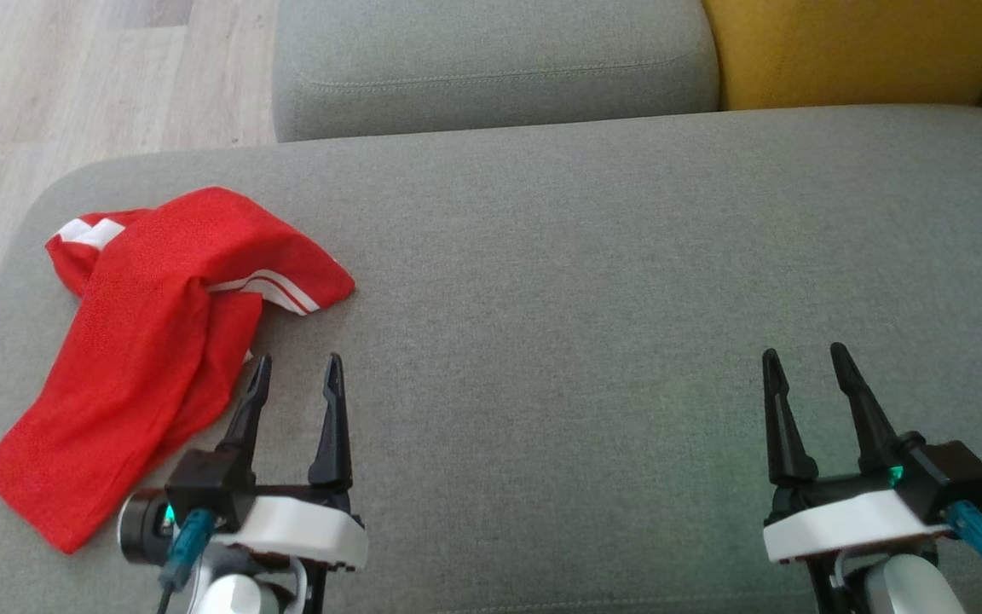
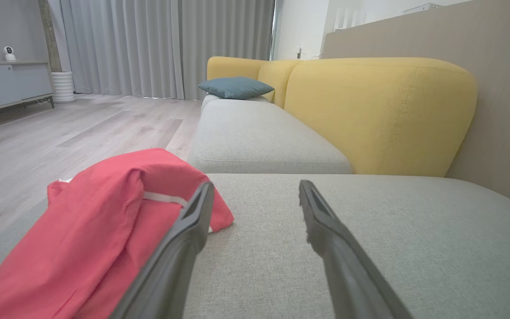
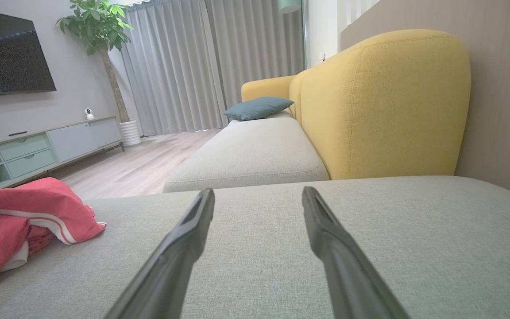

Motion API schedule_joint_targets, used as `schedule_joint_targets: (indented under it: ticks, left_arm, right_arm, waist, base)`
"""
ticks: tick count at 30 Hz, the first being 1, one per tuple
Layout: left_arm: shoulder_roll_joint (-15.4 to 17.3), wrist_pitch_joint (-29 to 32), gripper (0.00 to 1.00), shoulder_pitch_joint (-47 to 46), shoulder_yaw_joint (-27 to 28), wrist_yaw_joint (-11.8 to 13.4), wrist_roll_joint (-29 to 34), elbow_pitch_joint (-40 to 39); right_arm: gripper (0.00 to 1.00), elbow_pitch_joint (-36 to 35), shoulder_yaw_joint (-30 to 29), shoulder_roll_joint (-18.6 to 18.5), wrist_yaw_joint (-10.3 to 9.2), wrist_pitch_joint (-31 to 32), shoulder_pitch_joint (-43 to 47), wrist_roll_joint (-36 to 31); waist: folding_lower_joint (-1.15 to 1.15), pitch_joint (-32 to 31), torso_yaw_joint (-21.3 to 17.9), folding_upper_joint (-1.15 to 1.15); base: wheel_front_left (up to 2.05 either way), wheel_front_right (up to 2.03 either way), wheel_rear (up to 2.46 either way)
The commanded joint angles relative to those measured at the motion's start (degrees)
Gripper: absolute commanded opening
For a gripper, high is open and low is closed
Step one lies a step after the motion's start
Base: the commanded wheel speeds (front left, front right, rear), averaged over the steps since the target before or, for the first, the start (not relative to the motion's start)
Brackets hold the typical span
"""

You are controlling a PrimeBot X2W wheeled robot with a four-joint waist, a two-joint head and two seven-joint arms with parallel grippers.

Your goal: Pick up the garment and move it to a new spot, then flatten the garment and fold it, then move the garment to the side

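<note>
**Item 1.** Left gripper [image 1: 298, 365]: two long dark fingers [image 1: 333, 422], spread and released, nothing between them. It is low over the sofa seat [image 1: 585, 281], with the outer fingertip just beside the garment's near edge.

**Item 2.** Right gripper [image 1: 803, 351]: fingers likewise spread and empty, over bare seat, well apart from the garment.

**Item 3.** Garment [image 1: 158, 341]: red, fine-textured fabric with white stripe trim and a white patch at its far corner. It is crumpled and doubled over itself, not flat. It lies on the left part of the grey sofa seat, near the seat's left edge.

**Item 4.** Second grey seat cushion [image 1: 491, 68], beyond the first.

**Item 5.** Yellow backrest [image 1: 866, 51], to the right of the second cushion.

**Item 6.** Blue-grey pillow [image 2: 235, 87], farther along the sofa.

**Item 7.** Pale wood floor [image 1: 73, 77] to the left, and grey curtains [image 2: 148, 44] at the far wall.
</note>
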Motion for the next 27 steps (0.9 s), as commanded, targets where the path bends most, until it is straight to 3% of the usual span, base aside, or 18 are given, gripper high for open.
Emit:
schedule_joint_targets:
  ticks: [1, 16, 27]
  left_arm:
    - [-0.24, -0.69, 1.0, -1.2, 2.13, -0.1, -0.08, -1.3]
    - [-0.25, -0.69, 1.0, -1.48, 1.85, 0.56, -0.5, 0.03]
    - [-0.26, -0.69, 1.0, -1.06, 3.63, 1.04, -0.33, 0.48]
  right_arm:
    - [1.0, -1.58, 1.12, -0.48, 0.22, -0.63, -1.58, 0.2]
    - [1.0, -1.2, 1.57, -0.48, 0.22, -0.63, -1.54, 0.05]
    - [1.0, -0.78, 3.34, -0.48, 0.22, -0.63, -0.47, 0.11]
  waist:
    - [0.0, -0.04, 0.04, 0.0]
    - [0.0, 0.01, 0.88, 0.0]
    - [0.0, -0.76, 7.81, 0.0]
  base:
    - [0.0, 0.0, 0.0]
    - [0.0, 0.0, 0.0]
    - [0.0, 0.0, 0.0]
